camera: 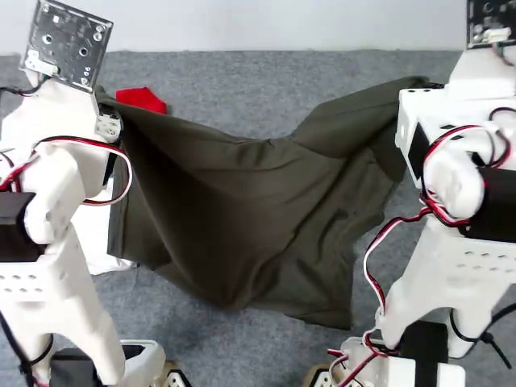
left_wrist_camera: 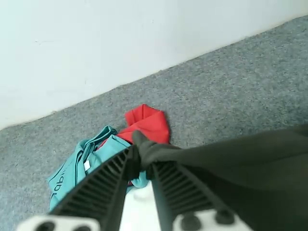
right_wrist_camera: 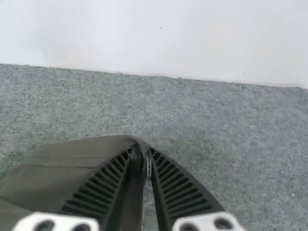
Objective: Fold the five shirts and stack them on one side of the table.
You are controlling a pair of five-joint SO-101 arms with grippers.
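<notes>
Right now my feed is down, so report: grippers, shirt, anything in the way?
Left gripper, right gripper: both shut on the olive shirt. Shirt spread between them, sagging. Red shirt, teal shirt bunched by left gripper.

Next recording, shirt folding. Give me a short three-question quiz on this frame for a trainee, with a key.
1. True or false: the left gripper and the right gripper are each shut on the dark olive shirt.
2. Which shirt lies beside the red shirt in the left wrist view? A teal, B yellow, C black.
3. Fill in: the table cover is ____ in colour.
Key: 1 true; 2 A, the teal shirt; 3 grey.
</notes>
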